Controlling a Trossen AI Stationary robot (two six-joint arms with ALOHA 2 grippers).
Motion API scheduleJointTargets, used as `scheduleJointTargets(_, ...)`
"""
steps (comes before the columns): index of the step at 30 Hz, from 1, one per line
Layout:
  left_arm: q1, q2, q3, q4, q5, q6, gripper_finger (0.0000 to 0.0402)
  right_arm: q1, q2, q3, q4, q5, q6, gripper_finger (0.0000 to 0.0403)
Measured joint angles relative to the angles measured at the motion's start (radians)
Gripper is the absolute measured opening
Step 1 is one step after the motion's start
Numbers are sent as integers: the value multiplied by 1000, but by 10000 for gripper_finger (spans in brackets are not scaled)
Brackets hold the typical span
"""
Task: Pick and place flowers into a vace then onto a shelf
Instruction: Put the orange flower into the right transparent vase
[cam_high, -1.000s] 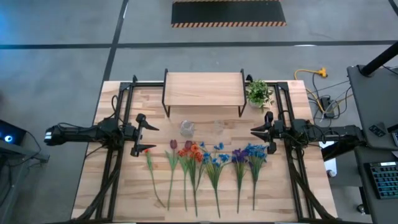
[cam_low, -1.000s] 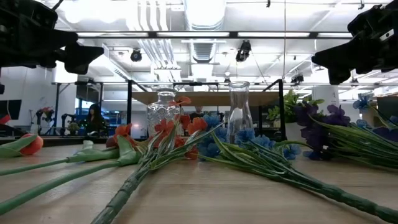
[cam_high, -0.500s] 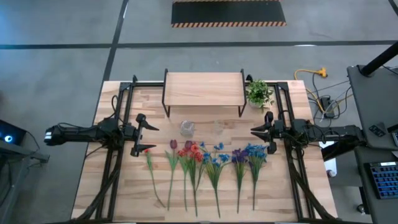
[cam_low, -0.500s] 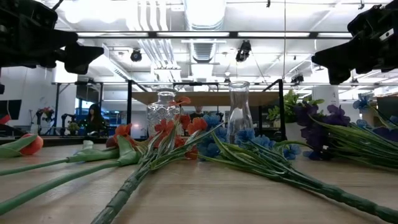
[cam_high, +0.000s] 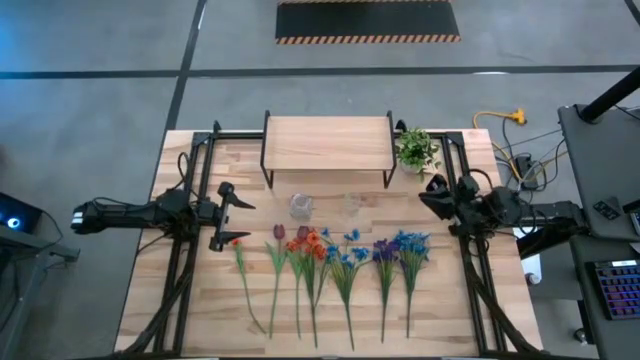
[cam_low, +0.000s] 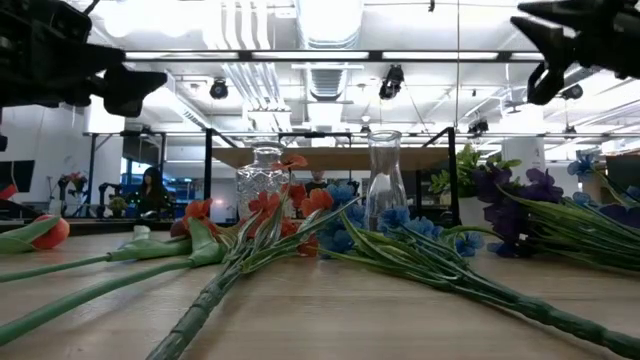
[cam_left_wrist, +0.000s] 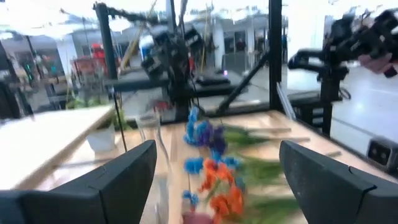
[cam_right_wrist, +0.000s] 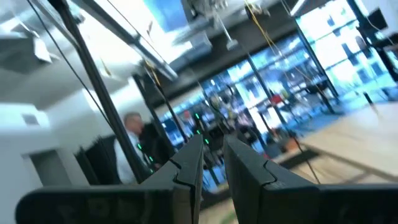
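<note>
Several flowers (cam_high: 330, 262) lie side by side on the near half of the table, heads pointing to the far edge: red, orange, blue and purple heads on green stems. Two clear glass vases (cam_high: 301, 207) (cam_high: 351, 205) stand upright just beyond the heads, in front of the shelf (cam_high: 327, 143). My left gripper (cam_high: 236, 214) hovers open at the table's left, pointing level at the vases. My right gripper (cam_high: 428, 196) hovers at the table's right, tipped upward, its fingers (cam_right_wrist: 186, 168) nearly together with only a slit between them. Neither gripper holds anything.
A small potted plant (cam_high: 416, 150) stands at the shelf's right end. Black frame rails (cam_high: 190, 250) (cam_high: 470, 260) run along both sides of the table. Bare wood lies between the vases and each arm. A person (cam_right_wrist: 134, 143) is in the room beyond.
My right gripper has tipped its fingers upward, rolled about its own axis and risen a little at the table's right. The flowers, the vases and the shelf lie as before.
</note>
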Motion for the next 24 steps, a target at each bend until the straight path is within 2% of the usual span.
scheduleJointTargets(3, 0, 0, 0, 138, 0, -43, 322, 0, 0, 0, 49, 0, 2, 57)
scheduleJointTargets(8, 0, 0, 0, 454, 0, -309, 322, 0, 1, 0, 105, 42, 2, 57)
scheduleJointTargets(11, 0, 0, 0, 608, 0, -394, 322, 0, 0, 0, 163, 51, -16, 57)
scheduleJointTargets(15, 0, 0, 0, 744, 0, -376, 322, 0, 0, 0, 265, 52, -17, 57)
scheduleJointTargets(19, 0, -2, -1, 819, 10, -354, 322, 0, 0, 0, 290, 23, 2, 57)
scheduleJointTargets(24, 0, 0, -1, 829, 124, -349, 322, 0, 1, 4, 285, 8, 3, 57)
